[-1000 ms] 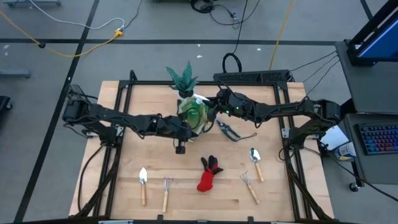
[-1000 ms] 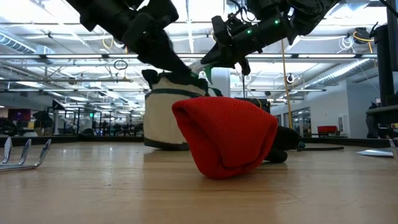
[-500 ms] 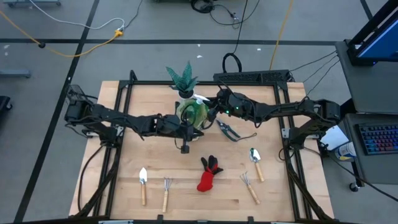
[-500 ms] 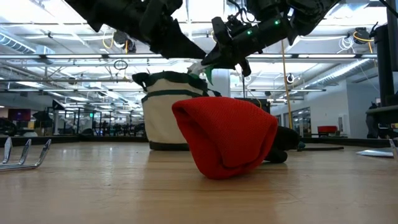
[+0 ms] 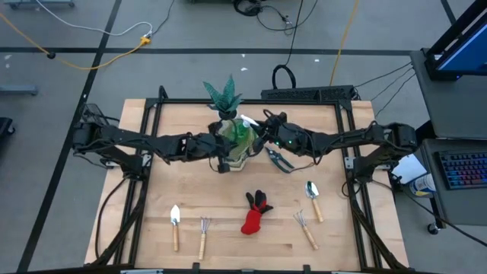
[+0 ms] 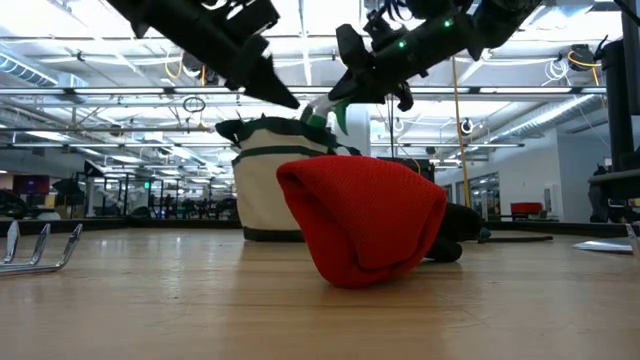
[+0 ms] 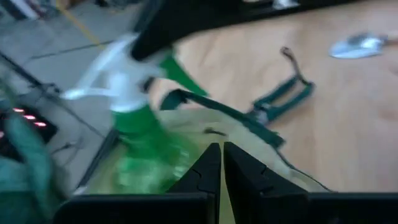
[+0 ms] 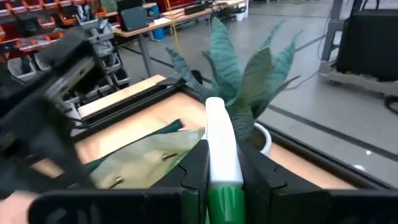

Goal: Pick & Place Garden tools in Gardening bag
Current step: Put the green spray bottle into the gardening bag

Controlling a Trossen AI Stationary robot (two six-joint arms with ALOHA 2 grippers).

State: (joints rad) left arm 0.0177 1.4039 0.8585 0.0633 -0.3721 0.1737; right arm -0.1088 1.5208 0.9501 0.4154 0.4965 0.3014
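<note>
Green plastic spray bottle point(image 8: 217, 155), clamped by the right gripper point(image 8: 222, 163), hangs over the round beige fabric bag point(image 6: 268, 185); lowering straight suits best while the closed left gripper point(image 7: 221, 163) moves above its opening.

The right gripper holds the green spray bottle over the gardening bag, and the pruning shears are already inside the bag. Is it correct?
Not quite. The right gripper does hold the spray bottle over the gardening bag, but the high view shows the pruning shears lying on the table beside the bag.

Spray bottle point(image 5: 242, 131) above bag point(image 5: 228, 156), shears point(image 5: 278, 159) beside.
</note>
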